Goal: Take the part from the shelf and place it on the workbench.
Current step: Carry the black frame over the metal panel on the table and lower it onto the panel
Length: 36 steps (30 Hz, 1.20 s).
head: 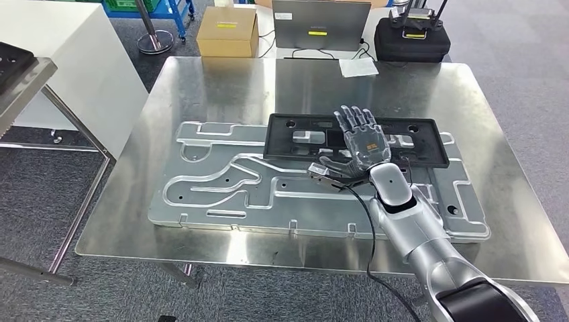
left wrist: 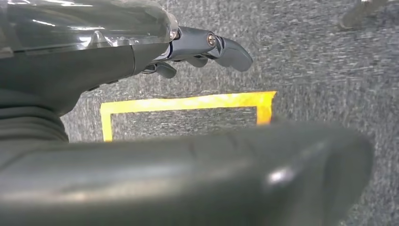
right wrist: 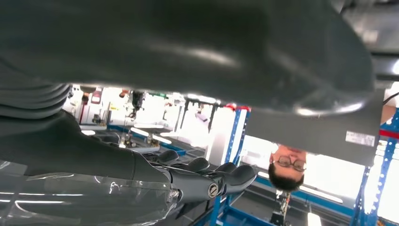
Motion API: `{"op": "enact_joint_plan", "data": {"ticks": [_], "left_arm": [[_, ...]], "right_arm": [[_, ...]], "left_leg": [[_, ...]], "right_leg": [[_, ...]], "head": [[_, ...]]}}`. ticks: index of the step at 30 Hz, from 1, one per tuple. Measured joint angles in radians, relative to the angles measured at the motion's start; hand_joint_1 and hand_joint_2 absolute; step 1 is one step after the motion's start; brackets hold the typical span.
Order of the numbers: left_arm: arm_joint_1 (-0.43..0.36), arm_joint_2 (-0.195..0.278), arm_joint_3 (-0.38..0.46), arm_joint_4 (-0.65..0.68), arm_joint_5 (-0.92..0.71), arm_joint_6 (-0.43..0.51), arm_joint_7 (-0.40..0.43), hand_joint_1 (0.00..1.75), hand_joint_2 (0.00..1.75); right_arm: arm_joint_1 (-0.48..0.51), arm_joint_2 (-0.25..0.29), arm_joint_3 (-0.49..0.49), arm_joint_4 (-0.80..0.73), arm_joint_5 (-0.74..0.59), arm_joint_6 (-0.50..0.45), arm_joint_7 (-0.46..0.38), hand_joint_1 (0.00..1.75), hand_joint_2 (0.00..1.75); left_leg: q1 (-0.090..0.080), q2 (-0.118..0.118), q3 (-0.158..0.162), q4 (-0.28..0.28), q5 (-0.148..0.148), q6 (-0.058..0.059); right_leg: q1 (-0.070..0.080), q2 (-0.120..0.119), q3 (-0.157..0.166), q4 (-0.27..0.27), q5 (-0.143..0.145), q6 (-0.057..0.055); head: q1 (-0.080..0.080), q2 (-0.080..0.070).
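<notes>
On tabletop black part lay placed w/ right hand released above it, fingers spread; task approx. done.

We saw broad bare steel on the worktop along its far and left margins, open to a hand. The middle was taken by a flat grooved aluminium plate, with the black part lying on its far side. The right hand hovered open above the part. Past the far edge stood a cardboard box, a grey panel and a black case; a white cabinet closed the left.
</notes>
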Motion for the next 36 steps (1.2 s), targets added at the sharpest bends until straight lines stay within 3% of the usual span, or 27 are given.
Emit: {"op": "enact_joint_plan", "data": {"ticks": [1, 4, 5, 9, 10, 11, 13, 14, 15, 16, 17, 18, 20, 21, 23, 25, 27, 29, 30, 31, 32, 34, 36], "left_arm": [[0.000, 0.001, 0.000, 0.000, 0.001, -0.001, -0.001, 0.00, 0.00], [-0.003, 0.003, 0.000, 0.000, 0.002, -0.007, -0.004, 0.00, 0.00], [-0.003, 0.003, 0.000, 0.000, 0.002, -0.010, -0.005, 0.00, 0.00], [-0.002, 0.003, 0.000, 0.000, 0.004, -0.016, -0.007, 0.00, 0.00], [-0.003, 0.002, 0.000, 0.000, 0.005, -0.017, -0.008, 0.00, 0.00], [-0.004, 0.002, 0.000, 0.000, 0.006, -0.018, -0.008, 0.00, 0.00], [-0.004, 0.003, 0.000, 0.000, 0.010, -0.019, -0.008, 0.00, 0.00], [-0.003, 0.003, 0.000, 0.000, 0.012, -0.019, -0.008, 0.00, 0.00], [-0.003, 0.003, 0.000, 0.000, 0.014, -0.019, -0.008, 0.00, 0.00], [-0.002, 0.003, 0.000, 0.000, 0.017, -0.019, -0.008, 0.00, 0.00], [-0.002, 0.002, -0.001, 0.000, 0.019, -0.019, -0.008, 0.00, 0.00], [-0.002, 0.002, -0.001, 0.000, 0.021, -0.019, -0.009, 0.00, 0.00], [-0.001, 0.001, -0.001, 0.000, 0.024, -0.020, -0.010, 0.00, 0.00], [-0.001, 0.001, -0.001, 0.000, 0.027, -0.019, -0.011, 0.00, 0.00], [0.000, 0.001, -0.002, 0.000, 0.032, -0.019, -0.012, 0.00, 0.00], [0.003, 0.002, -0.002, 0.000, 0.036, -0.018, -0.013, 0.00, 0.00], [0.005, 0.002, -0.002, 0.000, 0.043, -0.017, -0.014, 0.00, 0.00], [0.007, 0.001, -0.002, 0.000, 0.055, -0.016, -0.019, 0.00, 0.00], [0.008, 0.000, -0.002, 0.000, 0.063, -0.016, -0.022, 0.00, 0.00], [0.011, 0.000, -0.002, 0.000, 0.070, -0.016, -0.026, 0.00, 0.00], [0.014, 0.000, -0.002, 0.000, 0.077, -0.016, -0.029, 0.00, 0.00], [0.019, 0.001, -0.002, 0.000, 0.086, -0.015, -0.035, 0.00, 0.00], [0.020, 0.004, -0.002, 0.000, 0.098, -0.015, -0.041, 0.00, 0.00]], "right_arm": [[0.005, 0.000, -0.003, -0.004, -0.002, -0.001, 0.000, 0.00, 0.00], [0.013, -0.003, -0.015, -0.022, -0.005, -0.003, 0.000, 0.00, 0.00], [0.014, -0.004, -0.019, -0.029, -0.007, -0.004, 0.000, 0.00, 0.00], [0.024, -0.012, -0.029, -0.046, -0.013, -0.008, 0.000, 0.00, 0.00], [0.028, -0.015, -0.033, -0.050, -0.015, -0.010, -0.001, 0.00, 0.00], [0.031, -0.018, -0.037, -0.054, -0.016, -0.011, -0.002, 0.00, 0.00], [0.037, -0.024, -0.045, -0.062, -0.019, -0.017, -0.002, 0.00, 0.00], [0.044, -0.026, -0.048, -0.067, -0.020, -0.023, 0.000, 0.00, 0.00], [0.053, -0.027, -0.052, -0.074, -0.022, -0.034, 0.004, 0.00, 0.00], [0.065, -0.028, -0.057, -0.083, -0.022, -0.047, 0.011, 0.00, 0.00], [0.078, -0.028, -0.064, -0.094, -0.023, -0.063, 0.019, 0.00, 0.00], [0.088, -0.028, -0.071, -0.107, -0.022, -0.078, 0.027, 0.00, 0.00], [0.104, -0.028, -0.086, -0.137, -0.019, -0.108, 0.043, 0.00, 0.00], [0.114, -0.028, -0.093, -0.151, -0.017, -0.123, 0.049, 0.00, 0.00], [0.138, -0.028, -0.107, -0.176, -0.014, -0.144, 0.057, 0.00, 0.00], [0.160, -0.027, -0.117, -0.195, -0.015, -0.155, 0.059, 0.00, 0.00], [0.188, -0.025, -0.131, -0.227, -0.026, -0.178, 0.057, 0.00, 0.00], [0.239, -0.018, -0.157, -0.277, -0.060, -0.215, 0.044, 0.00, 0.00], [0.273, -0.011, -0.173, -0.310, -0.084, -0.235, 0.032, 0.00, 0.00], [0.310, -0.004, -0.190, -0.344, -0.107, -0.251, 0.021, 0.00, 0.00], [0.347, 0.004, -0.206, -0.378, -0.127, -0.263, 0.011, 0.00, 0.00], [0.407, 0.018, -0.234, -0.440, -0.158, -0.276, -0.005, 0.00, 0.00], [0.459, 0.031, -0.260, -0.498, -0.206, -0.284, -0.024, 0.00, 0.00]], "left_leg": [[0.002, 0.000, 0.019, -0.022, 0.014, -0.002], [0.003, -0.001, 0.130, -0.213, 0.082, 0.001], [0.001, -0.002, 0.150, -0.251, 0.092, 0.005], [-0.004, -0.001, 0.145, -0.273, 0.126, 0.030], [-0.001, 0.001, 0.138, -0.278, 0.140, 0.038], [0.001, 0.003, 0.128, -0.282, 0.154, 0.044], [0.001, 0.004, 0.103, -0.283, 0.175, 0.051], [0.000, 0.005, 0.090, -0.282, 0.185, 0.051], [0.000, 0.005, 0.076, -0.281, 0.194, 0.051], [0.000, 0.005, 0.063, -0.280, 0.203, 0.050], [0.000, 0.005, 0.051, -0.278, 0.211, 0.047], [0.000, 0.004, 0.041, -0.276, 0.218, 0.044], [-0.002, 0.004, 0.026, -0.272, 0.230, 0.034], [-0.003, 0.004, 0.024, -0.272, 0.236, 0.028], [-0.004, 0.003, 0.023, -0.277, 0.250, 0.015], [-0.002, 0.002, 0.012, -0.267, 0.237, 0.003], [0.000, 0.001, -0.016, -0.190, 0.156, -0.005], [0.001, 0.002, -0.046, -0.058, 0.062, -0.011], [0.001, 0.002, -0.049, -0.006, 0.042, -0.012], [0.001, 0.002, -0.040, 0.017, 0.045, -0.012], [0.000, 0.002, -0.013, 0.005, 0.065, -0.008], [-0.007, 0.000, 0.086, -0.114, 0.104, 0.010], [-0.016, 0.000, 0.182, -0.254, 0.101, 0.027]], "right_leg": [[-0.001, 0.000, -0.008, 0.003, 0.005, 0.002], [-0.003, 0.002, -0.029, 0.015, 0.019, 0.016], [-0.003, 0.002, -0.032, 0.017, 0.024, 0.022], [-0.004, 0.004, -0.036, 0.005, 0.043, 0.048], [-0.005, 0.004, -0.044, 0.019, 0.022, 0.053], [-0.007, 0.004, -0.058, 0.053, -0.018, 0.056], [-0.009, 0.003, -0.094, 0.173, -0.120, 0.063], [-0.009, 0.003, -0.106, 0.238, -0.153, 0.066], [-0.010, 0.003, -0.106, 0.279, -0.167, 0.068], [-0.010, 0.003, -0.089, 0.291, -0.163, 0.068], [-0.011, 0.003, -0.050, 0.259, -0.144, 0.068], [-0.011, 0.002, 0.003, 0.197, -0.125, 0.066], [-0.008, 0.003, 0.101, 0.062, -0.120, 0.057], [-0.005, 0.003, 0.126, 0.023, -0.124, 0.052], [0.000, 0.004, 0.128, 0.007, -0.120, 0.038], [-0.003, 0.001, 0.116, 0.001, -0.104, 0.022], [-0.006, -0.003, 0.095, -0.003, -0.083, 0.006], [-0.001, -0.005, 0.072, -0.002, -0.065, -0.001], [0.001, -0.007, 0.061, -0.001, -0.057, -0.002], [0.004, -0.009, 0.050, 0.000, -0.049, -0.003], [0.007, -0.010, 0.038, 0.002, -0.041, -0.003], [0.012, -0.009, 0.018, 0.005, -0.026, -0.002], [0.013, -0.010, 0.008, 0.006, -0.011, 0.005]], "head": [[0.000, 0.000], [0.000, 0.000], [0.001, 0.000], [0.003, 0.000], [0.004, 0.000], [0.006, 0.000], [0.008, 0.000], [0.008, 0.000], [0.008, 0.000], [0.008, 0.000], [0.008, 0.000], [0.008, 0.000], [0.007, 0.000], [0.008, 0.000], [0.009, 0.000], [0.010, 0.000], [0.008, 0.000], [0.006, 0.000], [0.006, 0.000], [0.006, 0.000], [0.006, 0.000], [0.005, 0.000], [0.006, 0.000]]}}
